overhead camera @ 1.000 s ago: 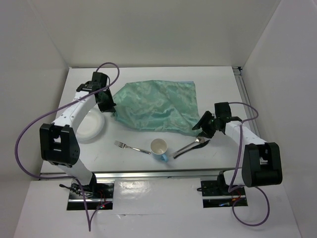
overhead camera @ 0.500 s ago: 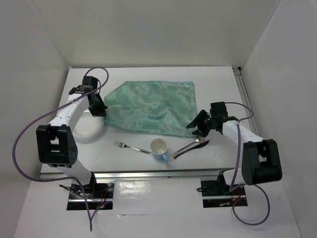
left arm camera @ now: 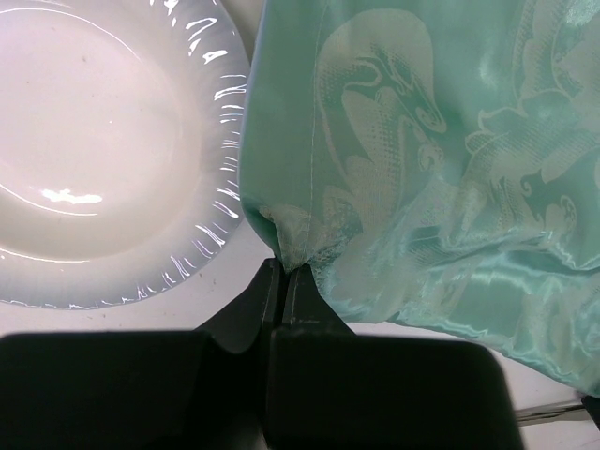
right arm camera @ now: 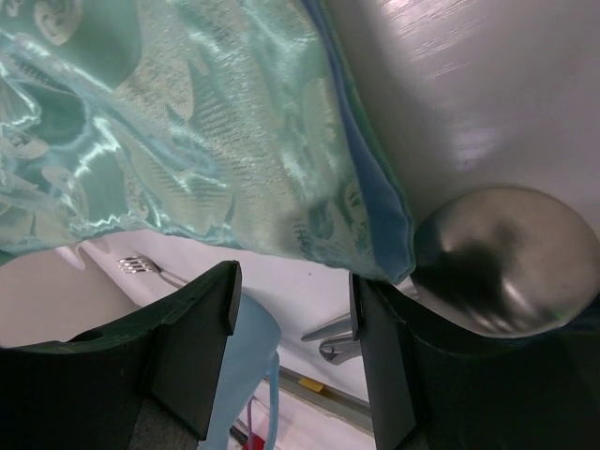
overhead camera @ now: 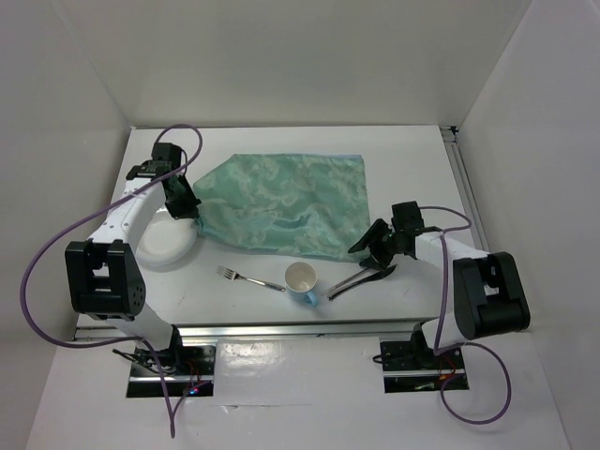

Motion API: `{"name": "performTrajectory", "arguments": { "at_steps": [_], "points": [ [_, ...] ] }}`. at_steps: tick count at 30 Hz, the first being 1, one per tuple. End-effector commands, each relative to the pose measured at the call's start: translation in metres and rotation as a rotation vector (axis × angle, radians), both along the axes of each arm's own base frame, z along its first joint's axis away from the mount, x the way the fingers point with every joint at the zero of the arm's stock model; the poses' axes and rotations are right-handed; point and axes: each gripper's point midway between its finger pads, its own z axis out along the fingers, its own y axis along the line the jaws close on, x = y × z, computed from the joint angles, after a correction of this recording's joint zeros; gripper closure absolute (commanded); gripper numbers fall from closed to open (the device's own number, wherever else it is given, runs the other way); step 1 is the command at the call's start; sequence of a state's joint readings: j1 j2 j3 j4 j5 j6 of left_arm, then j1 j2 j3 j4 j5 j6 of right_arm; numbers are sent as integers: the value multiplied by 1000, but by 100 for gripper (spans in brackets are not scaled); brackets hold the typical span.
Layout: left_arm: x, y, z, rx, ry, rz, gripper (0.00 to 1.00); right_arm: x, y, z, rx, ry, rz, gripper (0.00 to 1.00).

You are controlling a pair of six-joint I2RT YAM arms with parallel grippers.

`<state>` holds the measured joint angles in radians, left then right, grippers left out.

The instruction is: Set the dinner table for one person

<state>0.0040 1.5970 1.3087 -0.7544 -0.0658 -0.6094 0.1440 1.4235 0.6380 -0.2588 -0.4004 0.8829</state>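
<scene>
1. Pinching the near-left corner of placemat in left gripper, jaws fully closed on the cloth, probably to pull it flat and square.
2. Poising right gripper at the cloth's near-right corner, jaws parted and gripping nothing, likely to take that corner.
3. Bearing everything on table, with the cloth rumpled mid-table.
4. Parking plate near the left edge, just beside the pinched corner, seemingly until the cloth lies flat.
5. Leaving cup, spoon and fork off the cloth along the near edge, presumably awaiting placement.
</scene>
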Motion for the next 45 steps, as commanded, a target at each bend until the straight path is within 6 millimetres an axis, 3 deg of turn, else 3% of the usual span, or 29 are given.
{"name": "performTrajectory", "arguments": {
  "at_steps": [1, 10, 12, 13, 14, 15, 18, 19, 21, 22, 24, 25, 29, 31, 35, 37, 38, 41, 42, 45],
  "points": [
    [5, 1, 20, -2, -63, 9, 100, 5, 6, -7, 9, -5, -2, 39],
    [4, 1, 23, -2, -72, 9, 100, 22, -1, -24, -57, 6, -52, 40],
    [6, -1, 26, -12, -81, 3, 100, 29, -2, -22, -72, -7, -82, 59],
    [9, -1, 30, -8, -92, -5, 100, 37, -7, -16, -98, -42, -104, 74],
    [9, -3, 30, -16, -92, -9, 100, 41, -6, -10, -106, -67, -105, 97],
    [11, -4, 35, -25, -104, -14, 100, 46, -8, -3, -118, -82, -116, 100],
    [19, -12, 49, -48, -136, -75, 100, 77, -18, 40, -192, -217, -123, 100],
    [27, -14, 66, -55, -182, -92, 100, 96, -21, 72, -213, -304, -141, 100],
    [29, -21, 75, -81, -175, -129, 100, 108, -29, 102, -268, -377, -140, 100],
    [37, -18, 98, -78, -225, -139, 100, 123, -33, 143, -281, -475, -165, 100],
    [40, -24, 116, -94, -255, -177, 100, 128, -38, 180, -319, -558, -154, 100],
    [38, -26, 129, -103, -276, -185, 100, 135, -41, 217, -326, -637, -173, 100],
    [32, -34, 208, -115, -441, -242, 100, 124, -49, 306, -357, -829, -173, 100],
    [22, -36, 234, -117, -490, -252, 100, 117, -52, 339, -354, -897, -193, 100],
    [-9, -38, 277, -109, -608, -268, 100, 91, -60, 385, -359, -985, -211, 100],
    [-22, -39, 286, -105, -632, -270, 100, 85, -62, 397, -370, -1013, -206, 100],
    [-28, -33, 295, -89, -653, -253, 100, 79, -66, 414, -368, -1051, -232, 100],
    [-44, -32, 311, -77, -688, -248, 100, 70, -72, 432, -391, -1081, -252, 100],
    [-46, -32, 320, -67, -714, -256, 100, 68, -73, 434, -399, -1083, -247, 100],
    [-41, -33, 318, -66, -702, -273, 100, 81, -73, 426, -423, -1055, -243, 100]
  ]
}}
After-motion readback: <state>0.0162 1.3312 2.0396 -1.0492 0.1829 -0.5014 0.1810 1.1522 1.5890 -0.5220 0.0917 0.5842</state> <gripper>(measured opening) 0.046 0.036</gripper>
